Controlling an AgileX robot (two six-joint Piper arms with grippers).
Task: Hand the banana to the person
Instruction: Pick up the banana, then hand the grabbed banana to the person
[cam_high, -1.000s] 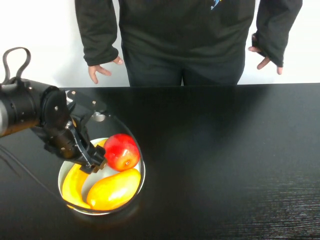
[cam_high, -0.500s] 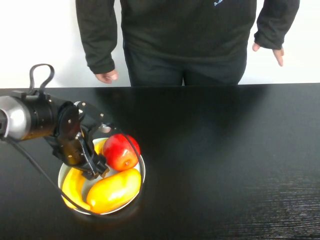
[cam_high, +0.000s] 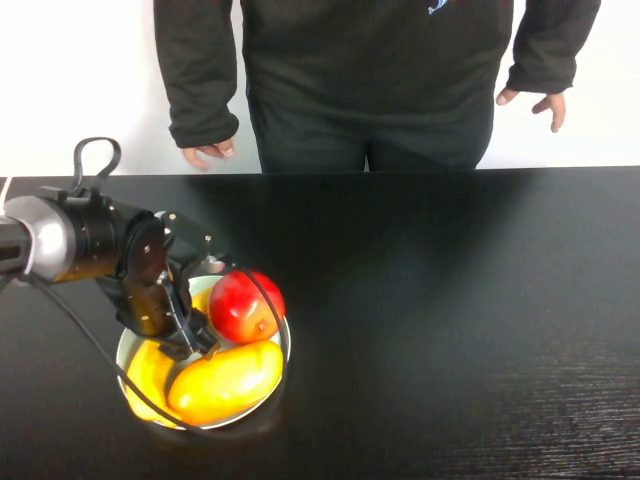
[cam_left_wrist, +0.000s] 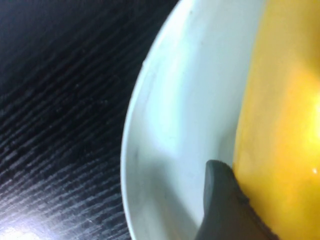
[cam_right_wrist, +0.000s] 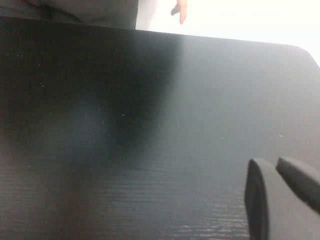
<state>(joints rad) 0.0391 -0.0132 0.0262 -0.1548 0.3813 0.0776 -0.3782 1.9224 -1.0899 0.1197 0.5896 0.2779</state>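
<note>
The banana (cam_high: 148, 368) lies along the left side of a white bowl (cam_high: 284, 350), partly under my left arm. My left gripper (cam_high: 194, 340) is down inside the bowl, closed on the banana. In the left wrist view one dark finger (cam_left_wrist: 220, 200) lies against the banana's yellow skin (cam_left_wrist: 285, 125); the other finger is out of frame. The person (cam_high: 370, 70) stands behind the table's far edge with both hands hanging down. My right gripper (cam_right_wrist: 272, 166) is shut and empty above bare table, and is out of the high view.
A red apple (cam_high: 245, 305) and a plump yellow-orange mango (cam_high: 225, 380) share the bowl, close beside the left gripper. The black table (cam_high: 450, 320) stretches to the right. The person's hands (cam_high: 205, 152) (cam_high: 535, 103) hang just past the far edge.
My left arm has swung in and settled lower into the bowl, its gripper going from the apple's side down onto the banana. The person's hands have shifted slightly.
</note>
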